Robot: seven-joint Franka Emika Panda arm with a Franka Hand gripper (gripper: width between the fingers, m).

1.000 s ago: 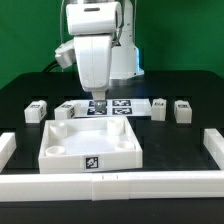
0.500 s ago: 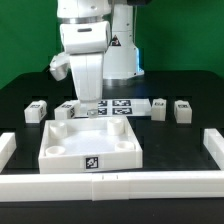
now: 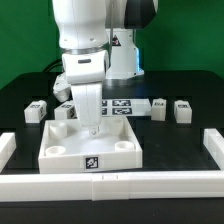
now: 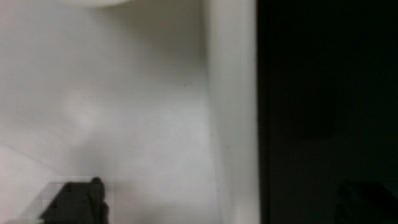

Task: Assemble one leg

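Observation:
Several small white legs with square tags lie behind the tray: one at the exterior view's left point(image 3: 36, 110), one partly behind the arm point(image 3: 65, 108), and two at the right point(image 3: 158, 107) point(image 3: 182, 108). The large white tray-like part point(image 3: 60, 150) lies in the middle. My gripper point(image 3: 93, 126) hangs low over the tray's far half, holding nothing. In the wrist view my gripper point(image 4: 217, 205) is open, its dark fingertips point(image 4: 75, 202) wide apart. They straddle the edge between the white tray surface point(image 4: 125, 110) and the black table point(image 4: 329, 100). No leg shows in the wrist view.
The marker board point(image 3: 120, 107) lies flat behind the tray, partly hidden by the arm. White rails border the table at the front point(image 3: 110, 186), the left point(image 3: 6, 148) and the right point(image 3: 214, 146). The robot base stands at the back.
The arm has moved forward and down from above the marker board. The gripper now hangs low over the tray's far half. The legs and the tray have not moved.

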